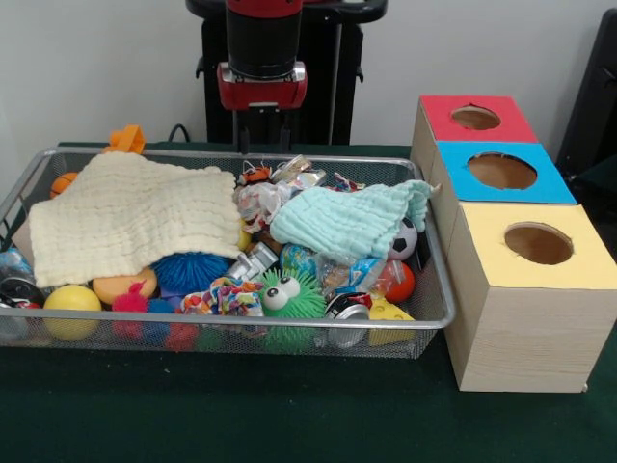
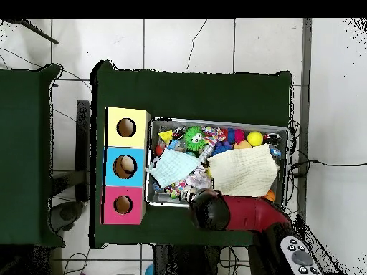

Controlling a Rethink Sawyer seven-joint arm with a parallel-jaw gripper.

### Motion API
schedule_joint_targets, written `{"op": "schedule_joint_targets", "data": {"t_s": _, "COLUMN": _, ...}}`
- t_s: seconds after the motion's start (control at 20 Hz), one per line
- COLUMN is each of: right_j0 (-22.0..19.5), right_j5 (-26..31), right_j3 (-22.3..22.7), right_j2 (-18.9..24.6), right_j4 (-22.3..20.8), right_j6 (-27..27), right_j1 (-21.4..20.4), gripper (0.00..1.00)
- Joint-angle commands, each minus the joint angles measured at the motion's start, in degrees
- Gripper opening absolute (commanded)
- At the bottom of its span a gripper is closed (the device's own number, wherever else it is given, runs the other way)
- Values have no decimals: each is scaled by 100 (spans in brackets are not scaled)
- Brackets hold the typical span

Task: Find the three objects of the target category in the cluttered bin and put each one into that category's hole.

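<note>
- Three wooden boxes stand in a row in the front view, to the right of and nearer than the gripper (image 1: 262, 133): a red-topped box (image 1: 477, 119), a blue-topped box (image 1: 501, 172) and a yellow-topped box (image 1: 536, 246), each with a round hole in its lid.
- Front view: the gripper hangs just inside the far rim of the wire bin (image 1: 439, 289); whether it is spread or closed I cannot tell.
- Front view: below and left of the gripper a cream cloth (image 1: 130, 217) covers part of the clutter; below and right lies a mint cloth (image 1: 352, 220). Nearer the camera sit a blue spiky ball (image 1: 188, 272), a green spiky toy with eyes (image 1: 289, 299), a yellow ball (image 1: 70, 301) and a small soccer ball (image 1: 405, 239).
- Overhead view: the red arm (image 2: 251, 213) ends at the bin's edge beside the cream cloth; the gripper itself is hidden beneath it. The three boxes line up left of the bin.
</note>
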Motion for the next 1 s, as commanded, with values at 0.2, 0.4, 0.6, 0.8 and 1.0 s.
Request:
{"op": "schedule_joint_targets", "data": {"t_s": 0.2, "right_j0": -61, "right_j5": 667, "right_j3": -791, "right_j2": 578, "right_j4": 235, "right_j6": 64, "right_j1": 57, "gripper": 100}}
{"op": "schedule_joint_targets", "data": {"t_s": 0.4, "right_j0": 2, "right_j5": 497, "right_j3": -1011, "right_j2": 556, "right_j4": 182, "right_j6": 161, "right_j1": 264, "gripper": 100}}
{"op": "schedule_joint_targets", "data": {"t_s": 0.6, "right_j0": -9, "right_j5": 496, "right_j3": -1126, "right_j2": 598, "right_j4": 159, "right_j6": 129, "right_j1": 345, "gripper": 100}}
{"op": "schedule_joint_targets", "data": {"t_s": 0.8, "right_j0": -38, "right_j5": 542, "right_j3": -1168, "right_j2": 636, "right_j4": 169, "right_j6": 101, "right_j1": 368, "gripper": 100}}
{"op": "schedule_joint_targets", "data": {"t_s": 1.0, "right_j0": -35, "right_j5": 405, "right_j3": -1151, "right_j2": 593, "right_j4": 102, "right_j6": 142, "right_j1": 459, "gripper": 100}}
